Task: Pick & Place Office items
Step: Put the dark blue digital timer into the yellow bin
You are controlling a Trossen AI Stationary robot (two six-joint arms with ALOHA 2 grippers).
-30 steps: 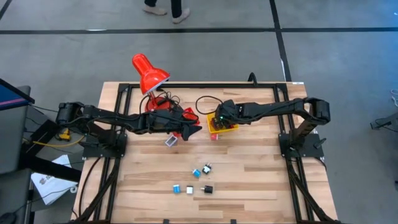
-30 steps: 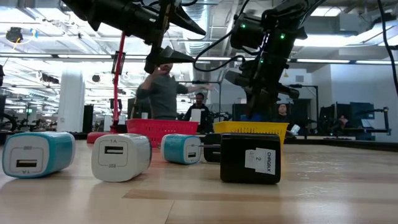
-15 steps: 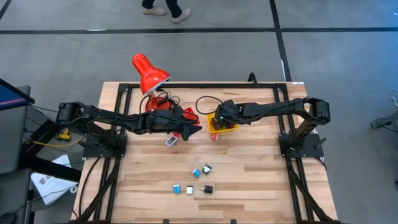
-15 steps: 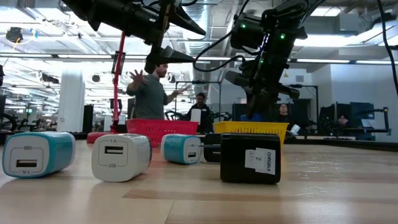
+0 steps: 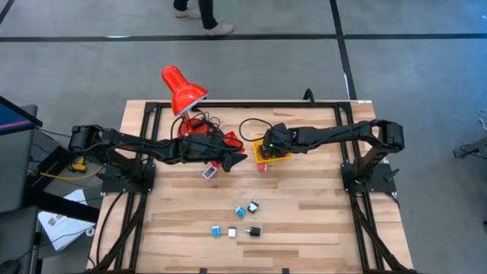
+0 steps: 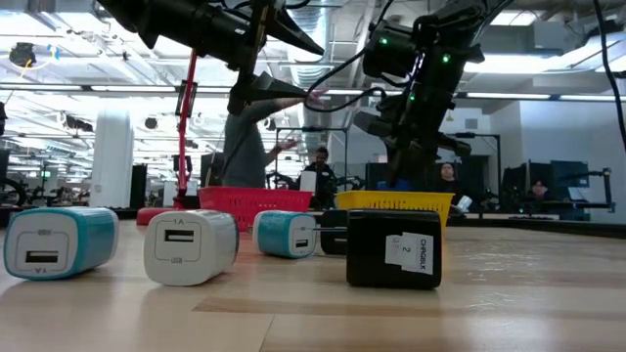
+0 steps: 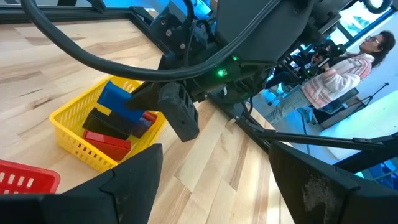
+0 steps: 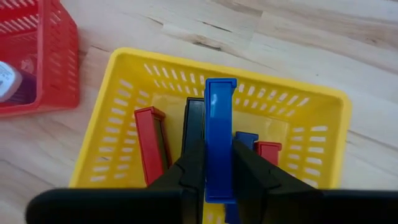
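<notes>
Overhead, the right gripper (image 8: pixel 211 180) is hanging above the yellow mesh basket (image 8: pixel 124 81), pinching an upright blue flat piece (image 8: pixel 219 134) between its fingers; red and black pieces (image 8: pixel 152 146) are lying inside that basket. The left gripper (image 5: pixel 237 160) is hovering with its fingers spread and nothing between them, just beside the red mesh basket (image 6: pixel 254 202). Nearer the table's front edge, cyan and white charger blocks (image 6: pixel 186 246) and a black charger block (image 6: pixel 393 250) are sitting loose on the wood, well apart from both baskets.
</notes>
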